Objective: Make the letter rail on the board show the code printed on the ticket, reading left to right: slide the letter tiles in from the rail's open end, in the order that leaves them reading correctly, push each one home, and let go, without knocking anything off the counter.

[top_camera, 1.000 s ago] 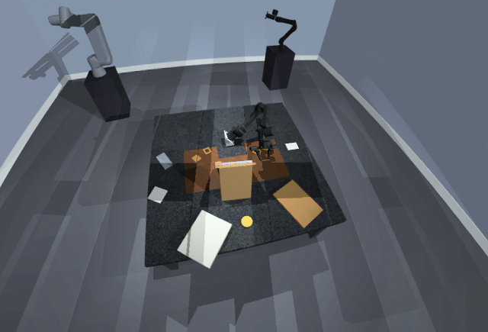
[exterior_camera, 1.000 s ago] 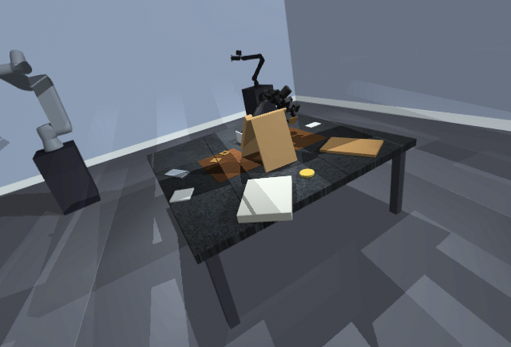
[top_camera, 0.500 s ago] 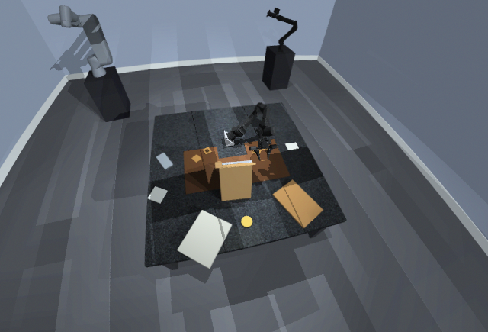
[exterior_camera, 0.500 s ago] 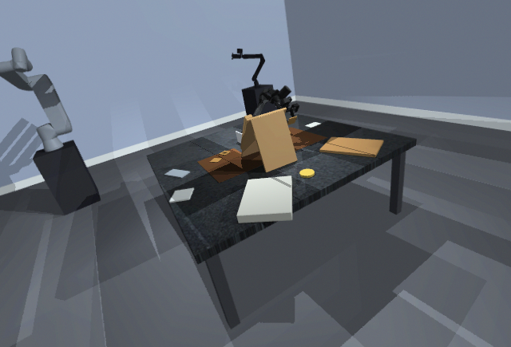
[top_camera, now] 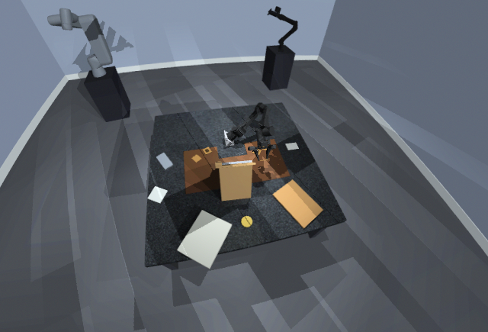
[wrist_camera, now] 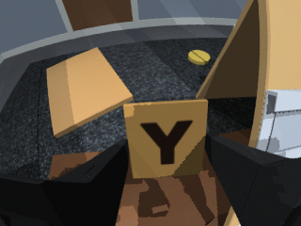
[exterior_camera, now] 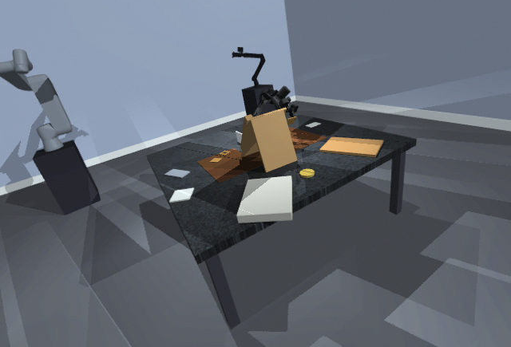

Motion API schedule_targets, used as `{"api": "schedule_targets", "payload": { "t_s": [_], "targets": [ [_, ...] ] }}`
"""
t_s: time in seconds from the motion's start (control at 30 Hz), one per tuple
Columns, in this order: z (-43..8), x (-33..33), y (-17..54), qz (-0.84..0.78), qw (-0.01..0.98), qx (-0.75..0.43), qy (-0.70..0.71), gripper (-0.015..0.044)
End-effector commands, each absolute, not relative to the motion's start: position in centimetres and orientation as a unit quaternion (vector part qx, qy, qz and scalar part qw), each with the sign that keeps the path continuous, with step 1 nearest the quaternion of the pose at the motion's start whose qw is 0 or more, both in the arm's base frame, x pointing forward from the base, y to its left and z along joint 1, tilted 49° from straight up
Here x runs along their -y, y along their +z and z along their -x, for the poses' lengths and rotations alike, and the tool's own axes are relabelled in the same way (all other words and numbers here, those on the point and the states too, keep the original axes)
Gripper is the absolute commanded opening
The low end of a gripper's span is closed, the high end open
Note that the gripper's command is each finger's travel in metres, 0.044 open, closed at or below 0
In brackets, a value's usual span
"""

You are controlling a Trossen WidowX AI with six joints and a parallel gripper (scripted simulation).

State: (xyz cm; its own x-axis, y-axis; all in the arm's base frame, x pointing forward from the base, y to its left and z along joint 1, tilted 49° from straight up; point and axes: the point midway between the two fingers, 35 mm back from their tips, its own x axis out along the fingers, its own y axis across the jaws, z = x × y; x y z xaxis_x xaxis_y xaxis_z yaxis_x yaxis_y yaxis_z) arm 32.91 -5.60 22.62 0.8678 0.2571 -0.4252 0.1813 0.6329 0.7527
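Observation:
My gripper is shut on a wooden tile marked Y, its letter upright in the wrist view. It holds the tile above the right part of the brown mat, beside the board. The wooden board stands sloped, its back to the top and exterior views. Part of a pale grey strip on it shows at the wrist view's right edge. Two loose tiles lie on the mat's left part. A white upright piece stands behind; any print on it is unreadable.
An orange-tan slab lies front right, a yellow disc before the board. A thick white slab is near the front edge. Pale cards lie at the sides.

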Motion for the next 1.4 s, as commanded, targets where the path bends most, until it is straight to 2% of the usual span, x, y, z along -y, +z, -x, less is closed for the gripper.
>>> {"api": "schedule_targets", "payload": {
  "t_s": [0.0, 1.37],
  "targets": [
    [-32.8, 5.6, 22.3, -0.427, 0.867, -0.258, 0.024, 0.0000],
    [-32.5, 7.0, 20.7, -0.426, 0.867, -0.258, 0.024, 0.0000]
  ]
}}
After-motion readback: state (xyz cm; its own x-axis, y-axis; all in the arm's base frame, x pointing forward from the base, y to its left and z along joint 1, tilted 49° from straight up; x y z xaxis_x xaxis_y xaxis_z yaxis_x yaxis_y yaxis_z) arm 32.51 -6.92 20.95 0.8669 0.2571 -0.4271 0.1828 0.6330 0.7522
